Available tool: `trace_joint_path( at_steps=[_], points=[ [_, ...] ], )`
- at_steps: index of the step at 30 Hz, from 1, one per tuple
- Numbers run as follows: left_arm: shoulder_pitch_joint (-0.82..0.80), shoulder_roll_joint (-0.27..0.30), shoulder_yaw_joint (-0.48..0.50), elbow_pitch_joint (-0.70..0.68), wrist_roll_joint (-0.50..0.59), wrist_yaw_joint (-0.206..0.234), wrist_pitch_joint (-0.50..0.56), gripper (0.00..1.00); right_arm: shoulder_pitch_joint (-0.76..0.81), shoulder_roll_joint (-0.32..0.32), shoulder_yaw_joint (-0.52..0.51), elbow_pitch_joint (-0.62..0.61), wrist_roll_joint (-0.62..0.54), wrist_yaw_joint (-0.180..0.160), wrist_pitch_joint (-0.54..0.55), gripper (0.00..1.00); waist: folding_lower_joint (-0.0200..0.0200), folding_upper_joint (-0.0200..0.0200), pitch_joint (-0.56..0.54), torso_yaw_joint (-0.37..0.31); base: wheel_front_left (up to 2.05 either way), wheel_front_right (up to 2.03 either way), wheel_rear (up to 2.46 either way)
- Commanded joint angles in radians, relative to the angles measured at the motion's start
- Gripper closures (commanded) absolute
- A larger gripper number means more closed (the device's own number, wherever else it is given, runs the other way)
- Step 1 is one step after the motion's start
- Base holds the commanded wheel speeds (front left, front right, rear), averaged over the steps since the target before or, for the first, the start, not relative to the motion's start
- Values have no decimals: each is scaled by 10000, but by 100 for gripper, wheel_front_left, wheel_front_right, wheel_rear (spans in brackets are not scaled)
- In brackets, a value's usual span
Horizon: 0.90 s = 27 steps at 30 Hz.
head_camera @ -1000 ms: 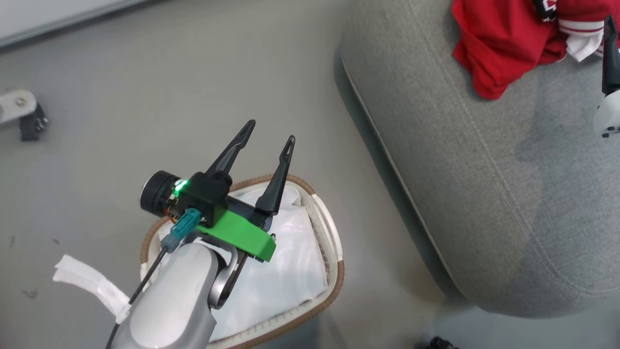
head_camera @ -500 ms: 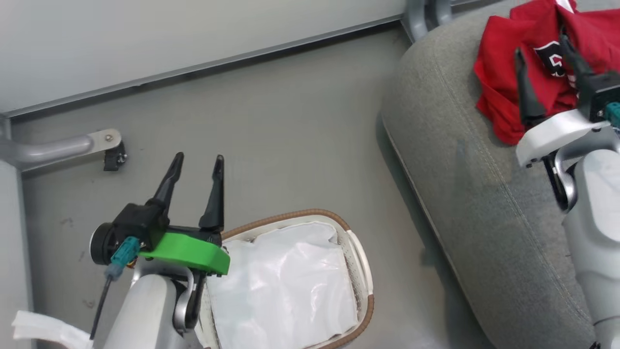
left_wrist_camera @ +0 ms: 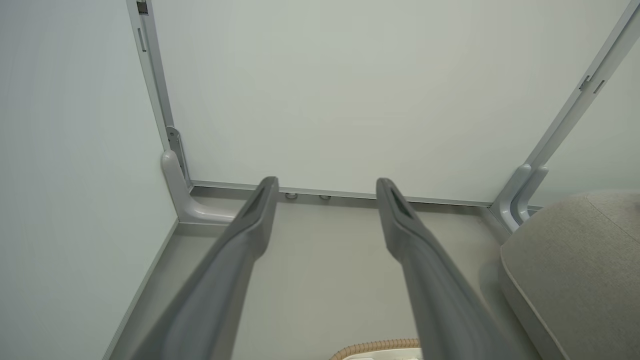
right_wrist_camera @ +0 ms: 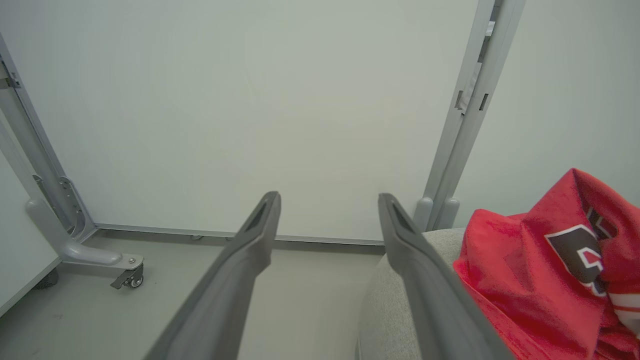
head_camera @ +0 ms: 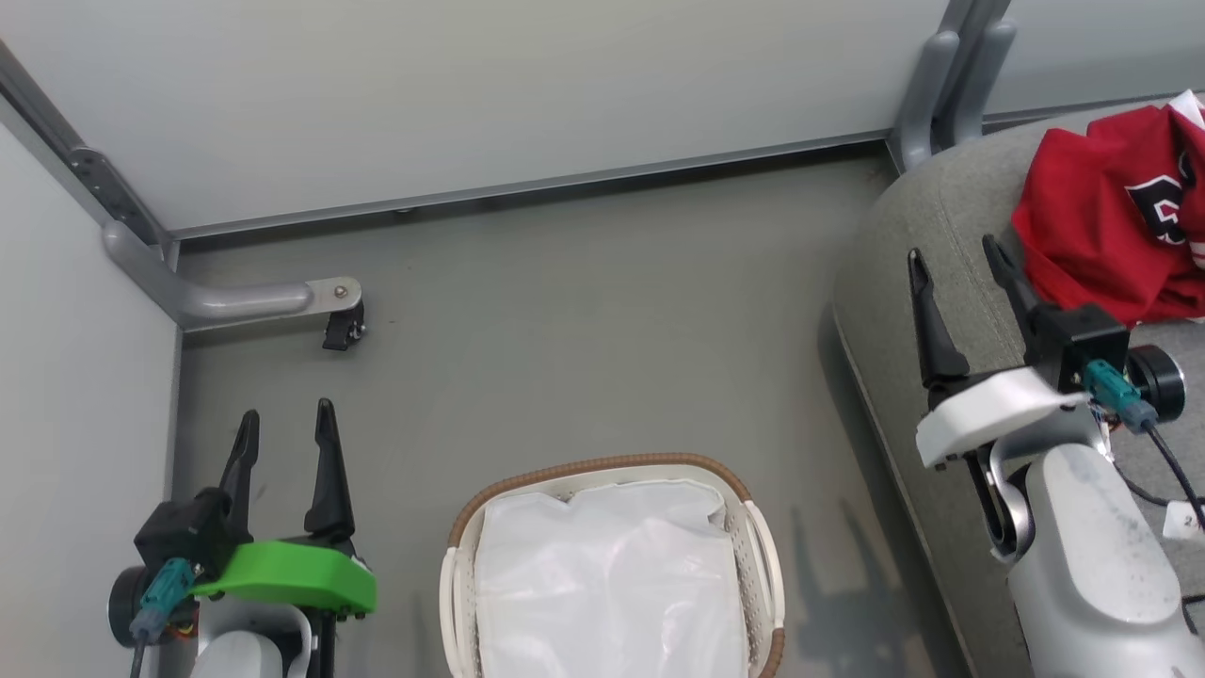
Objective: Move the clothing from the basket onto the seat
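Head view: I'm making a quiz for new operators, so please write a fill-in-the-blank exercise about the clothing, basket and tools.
The clothing on the seat is coloured ____. The basket holds a white liner and ____ clothing. The left tool and right tool both have jaws standing ____.
Missing words: red; no; open.

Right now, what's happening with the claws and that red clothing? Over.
Both claws open, empty: left claw beside the basket, right claw at the seat edge. Clothing on the seat; basket holds just a white liner. No obstruction seen.
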Motion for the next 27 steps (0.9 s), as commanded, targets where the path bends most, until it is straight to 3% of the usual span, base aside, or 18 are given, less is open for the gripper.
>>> trace_joint_path(
  at_steps=[1, 14, 27],
  points=[
    [269, -17, 38, 69, -16, -21, -7, 0, 418, 73, -71, -205, 6, -11, -24, 0, 1, 0, -383, 351, 0, 0, 0],
    [1227, -20, -265, 141, -465, 192, -7, 0, 2679, 341, 476, -1117, 591, -11, -24, 0, 1, 0, -933, 337, 0, 0, 0],
    [1333, -17, -298, 81, -514, 241, -7, 0, 3046, 346, 612, -1124, 610, -11, -24, 0, 1, 0, -1022, 280, 0, 0, 0]
  ],
)
